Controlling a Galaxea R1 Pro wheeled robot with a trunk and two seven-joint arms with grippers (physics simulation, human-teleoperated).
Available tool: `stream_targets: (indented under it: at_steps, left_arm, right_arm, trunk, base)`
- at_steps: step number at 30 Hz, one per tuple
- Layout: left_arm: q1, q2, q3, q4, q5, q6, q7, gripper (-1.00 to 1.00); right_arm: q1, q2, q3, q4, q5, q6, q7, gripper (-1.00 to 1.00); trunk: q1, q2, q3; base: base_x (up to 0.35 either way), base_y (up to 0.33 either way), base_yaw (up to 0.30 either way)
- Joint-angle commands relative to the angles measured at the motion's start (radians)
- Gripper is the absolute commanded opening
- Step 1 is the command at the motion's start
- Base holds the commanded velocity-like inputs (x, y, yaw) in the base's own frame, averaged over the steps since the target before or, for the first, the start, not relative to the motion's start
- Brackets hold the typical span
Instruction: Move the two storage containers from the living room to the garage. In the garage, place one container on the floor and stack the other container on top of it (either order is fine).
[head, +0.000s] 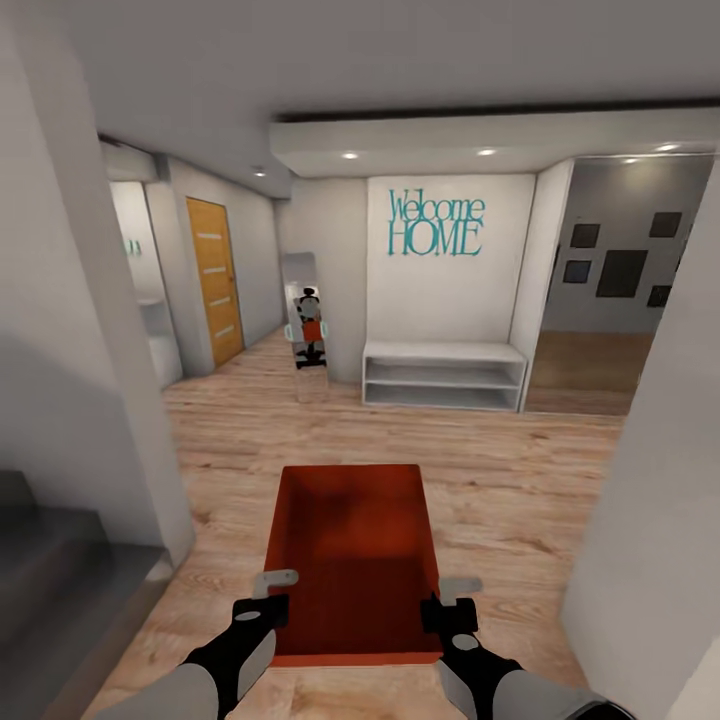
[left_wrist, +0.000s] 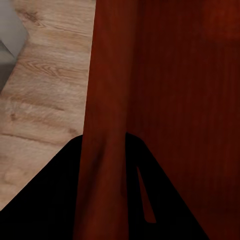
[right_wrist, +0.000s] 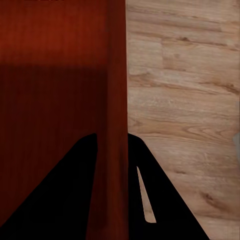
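Right now one orange-red storage container (head: 352, 560) hangs in front of the robot, above the light wood plank floor (head: 520, 470) of an entry hallway, open top up and nothing visible inside. The left gripper (head: 272, 598) pinches its left long wall and the right gripper (head: 447, 603) pinches its right long wall; in each wrist view a thin red wall runs straight down between the dark fingers (left_wrist: 60, 200) (right_wrist: 65, 195), one inside the bin and one outside. I judge this a carry still under way, with the garage not in sight and no second container in view.

The chief risk is the hold itself. Two pinches on thin walls, both near the end closest to the robot, leave the far end of the container cantilevered forward, so a jolt from the base could tip it down or let a wall slide out from between the fingers. If the arms drift apart or together, the walls could flex and one pinch could slip.

Outward, the passage is tight. A pale wall corner (head: 130, 400) stands close on the left, with dark steps (head: 60, 560) just beyond it, and another pale wall (head: 660, 520) crowds the right. A turn cut too early could knock the container's far corner on either wall. Ahead stand a low white shelf bench (head: 443, 375) under a teal "Welcome HOME" sign (head: 437, 224), a leaning mirror (head: 309, 325) and an orange door (head: 214, 280).
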Motion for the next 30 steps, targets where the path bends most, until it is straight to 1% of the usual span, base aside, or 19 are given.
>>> stream_targets:
  at_steps: [1,30]
  left_arm:
    - [-0.001,0.037,0.03,-0.001,0.059,0.002,0.004,-1.0]
    - [-0.001,0.037,0.03,0.004,0.06,0.002,0.004,-1.0]
  right_arm:
    - [-0.001,-0.008,-0.056,-0.005,0.012,-0.003,0.002,-1.0]
    - [-0.001,-0.008,-0.057,-0.005,0.013,-0.004,0.002,-1.0]
  trunk:
    - [0.001,-0.001,-0.001]
    - [0.001,-0.001,-0.001]
  base:
    - [0.322,0.0,0.029]
    - [0.322,0.0,0.002]
